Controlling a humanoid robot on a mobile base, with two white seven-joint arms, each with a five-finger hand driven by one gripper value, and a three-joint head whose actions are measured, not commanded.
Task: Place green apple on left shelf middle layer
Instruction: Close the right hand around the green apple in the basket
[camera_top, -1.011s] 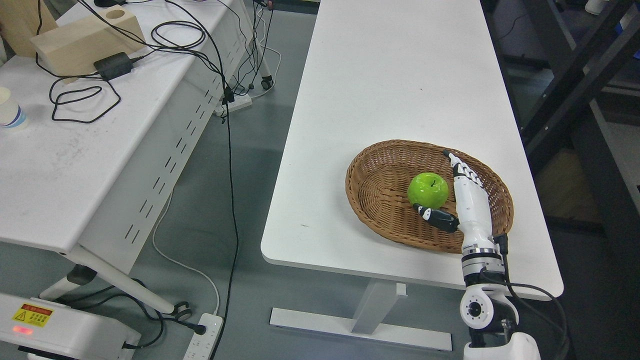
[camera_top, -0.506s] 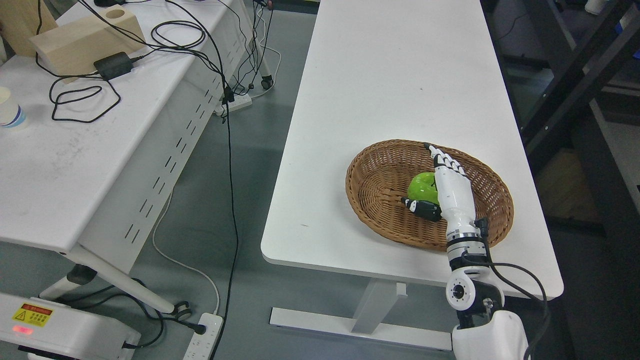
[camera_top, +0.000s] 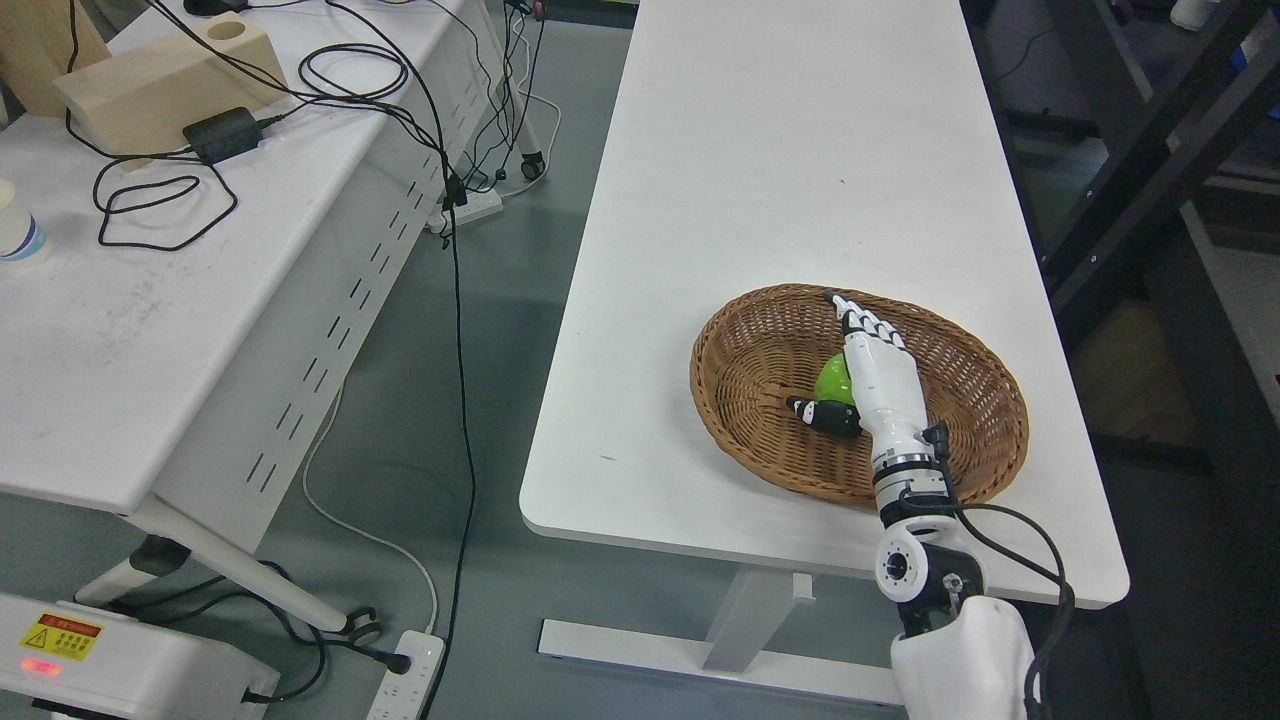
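Inside wicker basket (camera_top: 740, 385), green apple (camera_top: 832, 380)

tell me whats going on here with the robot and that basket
The robot's right hand is reaching into the wicker basket on the white table, going for the green apple. The hand covers most of the apple, with the fingers extended and the thumb beside it, not closed yet. The apple sits in the basket. The left arm is out of view.

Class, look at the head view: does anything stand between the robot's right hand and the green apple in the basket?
Nothing visible does. The right hand is over the green apple inside the wicker basket, fingers extended, thumb below the fruit. Only the basket's wall surrounds them.
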